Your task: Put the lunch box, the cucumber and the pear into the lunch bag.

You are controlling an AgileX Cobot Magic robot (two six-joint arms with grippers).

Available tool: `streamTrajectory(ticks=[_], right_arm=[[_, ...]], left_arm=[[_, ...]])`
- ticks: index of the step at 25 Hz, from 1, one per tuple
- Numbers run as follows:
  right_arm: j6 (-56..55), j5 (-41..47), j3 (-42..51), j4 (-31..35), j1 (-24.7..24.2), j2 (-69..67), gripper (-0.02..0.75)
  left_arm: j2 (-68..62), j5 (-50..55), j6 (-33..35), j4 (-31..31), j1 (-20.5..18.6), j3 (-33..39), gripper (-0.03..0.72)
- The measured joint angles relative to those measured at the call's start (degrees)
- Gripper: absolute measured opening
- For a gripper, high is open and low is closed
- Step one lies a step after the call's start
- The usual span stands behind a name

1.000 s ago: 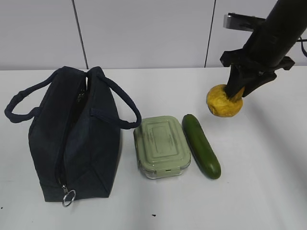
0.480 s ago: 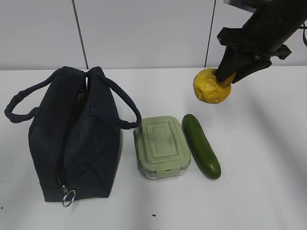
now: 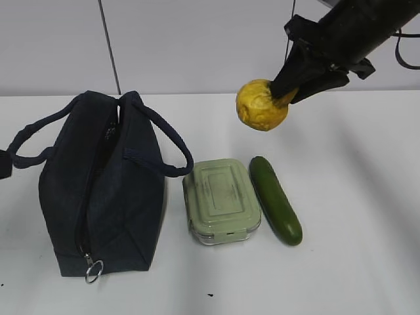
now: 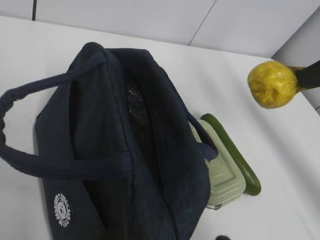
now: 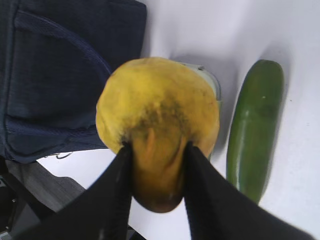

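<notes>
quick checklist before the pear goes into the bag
1. Grip: right gripper is shut on the pear, fingers on both sides: ok.
2. Pear clear of the table: ok, it hangs in the air.
3. Bag mouth open: ok, the left wrist view looks into a dark gap.
4. Pear above the mouth: not ok, it is over to the right, behind the lunch box.
5. Cucumber and lunch box out of the path: ok, both lie low on the table.
6. Left gripper position: up near the bag.
</notes>
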State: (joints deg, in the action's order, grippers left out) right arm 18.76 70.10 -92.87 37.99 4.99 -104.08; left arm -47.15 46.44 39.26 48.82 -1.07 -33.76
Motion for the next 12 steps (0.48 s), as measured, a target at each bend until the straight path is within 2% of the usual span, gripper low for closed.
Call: streamTrajectory(ticks=[12], right_arm=[[5.6,0.0,0.0,12.8,0.2,0.0,0.247]], left_arm=[[-15.2,-2.7,5.9,4.2,0.0,-0.4,0.352]])
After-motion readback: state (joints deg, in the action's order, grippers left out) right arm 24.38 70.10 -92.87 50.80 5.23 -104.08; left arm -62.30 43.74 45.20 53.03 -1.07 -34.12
